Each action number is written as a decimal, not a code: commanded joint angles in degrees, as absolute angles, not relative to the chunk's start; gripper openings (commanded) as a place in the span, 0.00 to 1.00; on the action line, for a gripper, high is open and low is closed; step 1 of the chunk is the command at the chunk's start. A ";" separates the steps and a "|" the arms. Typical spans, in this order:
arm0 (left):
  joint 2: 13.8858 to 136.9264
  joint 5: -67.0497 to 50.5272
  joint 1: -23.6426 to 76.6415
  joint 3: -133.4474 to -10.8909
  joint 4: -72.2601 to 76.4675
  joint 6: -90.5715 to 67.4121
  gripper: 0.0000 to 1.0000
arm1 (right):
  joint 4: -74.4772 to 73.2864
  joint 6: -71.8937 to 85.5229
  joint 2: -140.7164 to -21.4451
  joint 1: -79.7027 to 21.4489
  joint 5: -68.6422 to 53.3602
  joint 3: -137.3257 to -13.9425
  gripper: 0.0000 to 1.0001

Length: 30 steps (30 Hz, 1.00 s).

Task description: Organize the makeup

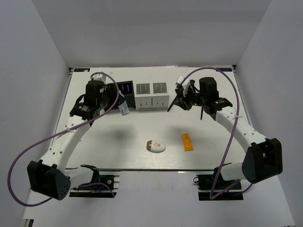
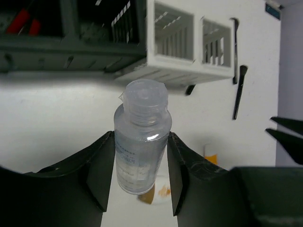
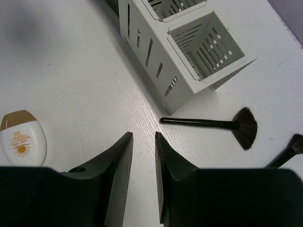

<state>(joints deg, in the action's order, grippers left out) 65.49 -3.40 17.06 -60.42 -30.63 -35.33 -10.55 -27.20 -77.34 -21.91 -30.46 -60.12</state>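
Note:
A small clear bottle (image 2: 142, 123) with a ribbed cap hangs above the table, and my left gripper (image 2: 141, 136) is shut on its body. From above, the left gripper (image 1: 124, 109) sits in front of the black organizer (image 1: 124, 90). Red lip sticks (image 2: 23, 21) stand inside that organizer. My right gripper (image 3: 143, 136) is open by a narrow gap, empty, hovering over bare table near a black fan brush (image 3: 208, 123). A second brush (image 3: 286, 153) lies further right. The white oval sunscreen bottle and the orange tube (image 1: 187, 142) lie mid-table.
A white slotted organizer (image 1: 152, 96) with two compartments stands beside the black one at the back. Its corner (image 3: 189, 47) is close ahead of my right gripper (image 1: 181, 101). Grey walls enclose the table on three sides.

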 commanded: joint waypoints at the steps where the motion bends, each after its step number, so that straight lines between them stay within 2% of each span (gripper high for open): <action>1: 71.25 -5.19 17.23 -67.13 -20.49 -33.75 0.00 | -9.58 -26.54 -75.85 -21.36 -31.99 -60.21 0.31; 10: 88.14 8.95 17.23 -82.17 -12.40 -30.68 0.00 | -9.05 -26.90 -74.10 -20.92 -31.20 -57.92 0.31; 15: 93.07 15.10 17.23 -83.85 -10.55 -26.82 0.00 | -9.05 -27.16 -73.13 -20.39 -30.85 -56.52 0.31; 25: 96.77 16.26 17.75 -82.36 -11.69 -25.14 0.00 | -9.05 -27.33 -73.83 -19.77 -31.37 -56.60 0.32; 27: 96.77 16.17 17.75 -81.31 -11.51 -25.40 0.05 | -9.23 -27.33 -74.09 -19.78 -31.64 -56.78 0.32; 30: 96.59 15.64 17.75 -80.51 -12.22 -25.58 0.20 | -9.58 -27.86 -74.35 -19.86 -32.17 -57.13 0.35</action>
<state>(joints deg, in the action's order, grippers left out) 98.70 14.83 17.43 -81.28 -14.02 -25.87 -10.41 -27.42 -74.50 -19.99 -30.55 -56.36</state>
